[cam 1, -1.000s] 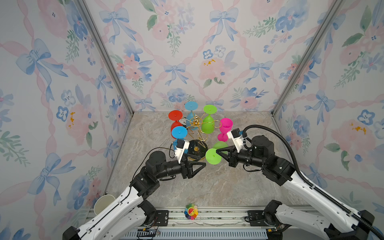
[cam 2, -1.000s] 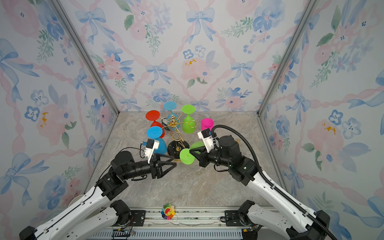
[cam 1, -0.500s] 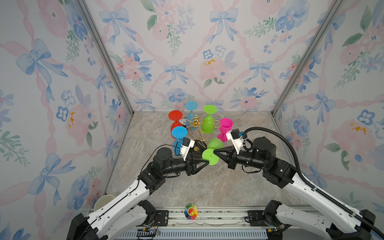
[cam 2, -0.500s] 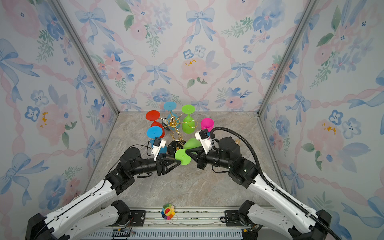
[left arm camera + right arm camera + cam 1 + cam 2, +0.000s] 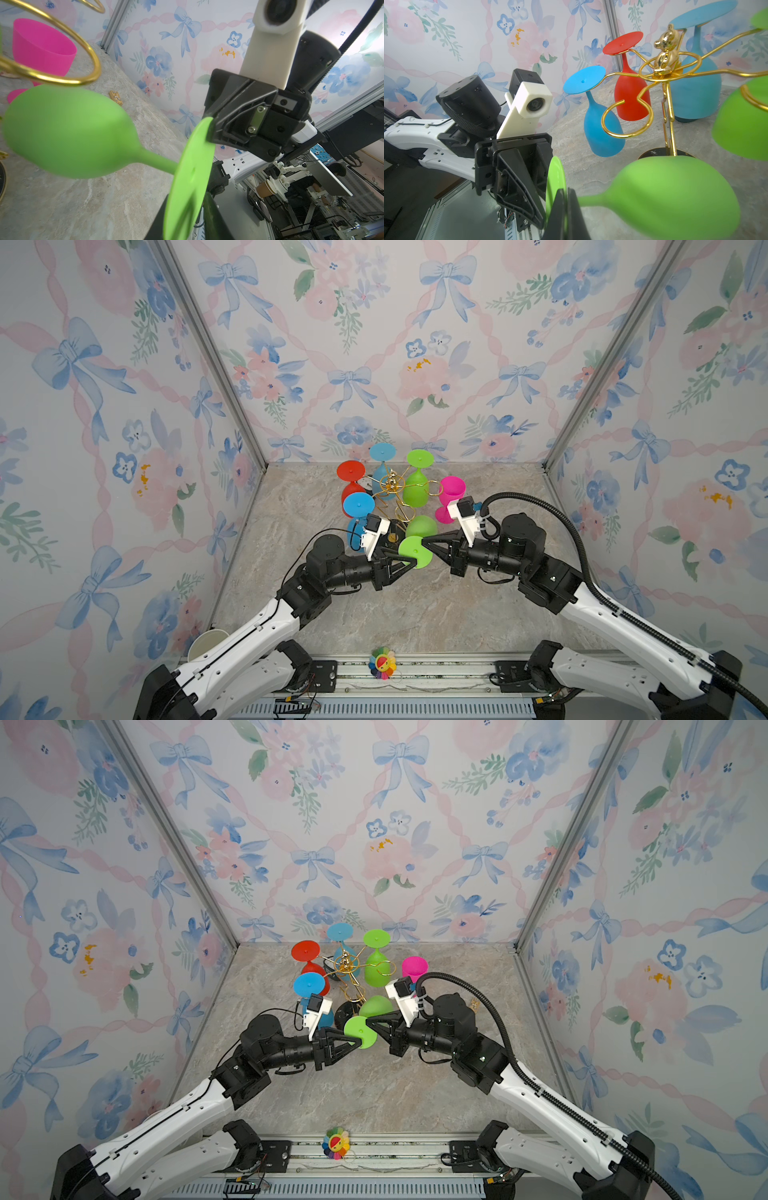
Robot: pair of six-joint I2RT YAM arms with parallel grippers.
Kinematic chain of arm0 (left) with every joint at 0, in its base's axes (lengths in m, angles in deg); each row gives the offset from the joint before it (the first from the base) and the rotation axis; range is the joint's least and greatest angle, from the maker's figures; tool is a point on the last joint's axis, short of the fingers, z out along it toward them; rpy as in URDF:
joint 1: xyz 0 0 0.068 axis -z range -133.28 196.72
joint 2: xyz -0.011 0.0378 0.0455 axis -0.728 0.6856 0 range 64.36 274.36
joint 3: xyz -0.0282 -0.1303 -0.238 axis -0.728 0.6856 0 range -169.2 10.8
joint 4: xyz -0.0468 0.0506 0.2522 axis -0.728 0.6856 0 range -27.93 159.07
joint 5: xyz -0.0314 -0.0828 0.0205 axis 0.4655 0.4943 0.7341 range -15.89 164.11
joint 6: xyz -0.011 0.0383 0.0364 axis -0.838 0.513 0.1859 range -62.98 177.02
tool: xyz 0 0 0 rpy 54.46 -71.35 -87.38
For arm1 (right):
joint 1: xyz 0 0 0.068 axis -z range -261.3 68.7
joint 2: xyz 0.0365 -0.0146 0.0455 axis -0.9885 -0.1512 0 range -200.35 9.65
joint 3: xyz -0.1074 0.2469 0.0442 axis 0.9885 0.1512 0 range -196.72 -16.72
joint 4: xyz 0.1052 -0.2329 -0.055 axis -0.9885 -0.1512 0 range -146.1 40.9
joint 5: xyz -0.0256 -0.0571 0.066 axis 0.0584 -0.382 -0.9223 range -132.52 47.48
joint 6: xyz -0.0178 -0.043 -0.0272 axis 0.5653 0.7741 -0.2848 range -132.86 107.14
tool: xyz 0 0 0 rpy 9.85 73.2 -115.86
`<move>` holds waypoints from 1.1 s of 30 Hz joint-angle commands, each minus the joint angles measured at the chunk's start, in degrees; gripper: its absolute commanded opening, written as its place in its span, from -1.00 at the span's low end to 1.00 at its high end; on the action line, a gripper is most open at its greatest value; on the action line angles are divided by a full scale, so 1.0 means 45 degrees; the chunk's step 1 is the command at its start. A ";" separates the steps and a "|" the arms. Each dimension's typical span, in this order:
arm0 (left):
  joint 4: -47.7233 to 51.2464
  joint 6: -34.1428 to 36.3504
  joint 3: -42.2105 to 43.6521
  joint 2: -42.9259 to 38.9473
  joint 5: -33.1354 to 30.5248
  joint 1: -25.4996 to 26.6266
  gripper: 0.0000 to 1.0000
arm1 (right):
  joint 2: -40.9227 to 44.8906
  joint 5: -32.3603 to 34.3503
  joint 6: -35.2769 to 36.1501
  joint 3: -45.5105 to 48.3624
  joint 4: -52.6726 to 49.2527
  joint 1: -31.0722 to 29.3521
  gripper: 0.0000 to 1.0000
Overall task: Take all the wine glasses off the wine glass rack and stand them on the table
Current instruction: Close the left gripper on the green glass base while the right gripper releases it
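Matte green, rubbery-looking, the green wine glass point(image 5: 419, 531) lies sideways, clear of the gold wire wine glass rack point(image 5: 390, 483), its bowl near the rack's black base. My right gripper point(image 5: 424, 548) is clamped on the edge of the thin round foot. My left gripper point(image 5: 411, 562) straddles the opposite edge, jaws narrow; I cannot tell whether they pinch it. Two edge grips on a flat disc could twist it loose. They could also knock the bulbous bowl against the looped arm close by.

Wine glass rack point(image 5: 390, 493): on the surface point(image 5: 374, 614), rear centre.
Wine glass point(image 5: 415, 551): before the rack, between left end effector point(image 5: 409, 562) and right end effector point(image 5: 426, 545).
Standing glass point(image 5: 451, 497): on the surface, right of the rack.
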 commanded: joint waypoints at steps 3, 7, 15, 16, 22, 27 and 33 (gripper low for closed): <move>-0.0568 0.0117 -0.0249 0.0059 0.0401 0.0063 -0.65 | 0.0049 0.0253 -0.0107 0.0276 0.0279 -0.0104 -1.00; -0.0562 0.0104 -0.0259 0.0114 0.0438 0.0059 -0.74 | 0.0178 0.0336 -0.0148 0.0326 0.0059 -0.0095 -0.94; -0.0565 0.0047 -0.0170 0.0213 0.0803 0.0061 -0.86 | 0.0754 0.0530 -0.0304 0.0191 -0.1010 -0.0095 -0.64; -0.0585 0.0046 -0.0125 0.0268 0.0926 0.0068 -0.88 | 0.0900 0.0583 -0.0293 0.0161 -0.1239 -0.0095 -0.60; -0.0572 0.0227 -0.0217 0.0799 0.1980 0.0179 -0.95 | 0.1745 0.1074 -0.0356 -0.0059 -0.2187 -0.0104 -0.24; -0.0435 0.0640 -0.0543 0.1492 0.2948 0.0530 -0.98 | 0.2272 0.1728 -0.0623 -0.0405 -0.2892 -0.0081 0.31; 0.1018 0.2216 -0.1504 0.2166 0.2891 0.1442 -1.00 | 0.2315 0.4052 -0.0979 -0.1496 -0.5206 0.0185 0.53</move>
